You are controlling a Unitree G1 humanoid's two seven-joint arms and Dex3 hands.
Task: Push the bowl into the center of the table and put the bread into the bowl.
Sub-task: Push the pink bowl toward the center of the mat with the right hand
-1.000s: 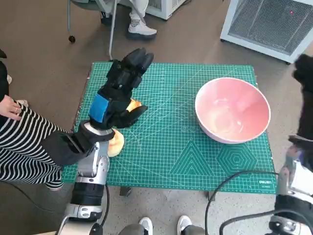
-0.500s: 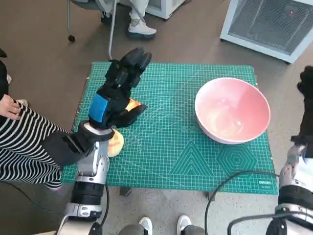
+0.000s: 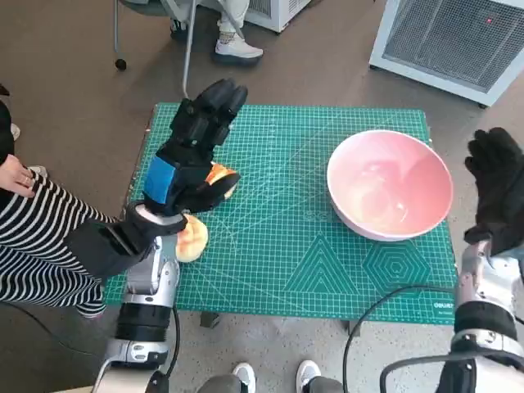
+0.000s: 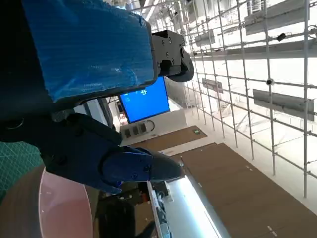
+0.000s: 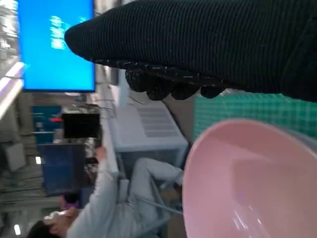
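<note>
Pink bowl [image 3: 390, 185] at the bench's 3 o'clock side, bread [image 3: 193, 238] at its 8 o'clock corner, both robot hands empty.

The bowl sits upright on the green cutting mat [image 3: 286, 246] covering the bench, well off centre toward the right edge, nothing in it. The left robot hand [image 3: 190, 155], blue tape on its back, hangs over the mat's 9 o'clock area with fingers stretched toward 12 and spread, holding nothing; under it a second orange-brown bread piece [image 3: 221, 174] peeks out, while the pale bread lies just by the wrist. The right robot hand [image 3: 495, 187] is raised just beside the bowl's 3 o'clock rim, fingers apart, not touching it. A person in a striped garment [image 3: 33, 246] sits at 9 o'clock off the bench.
</note>
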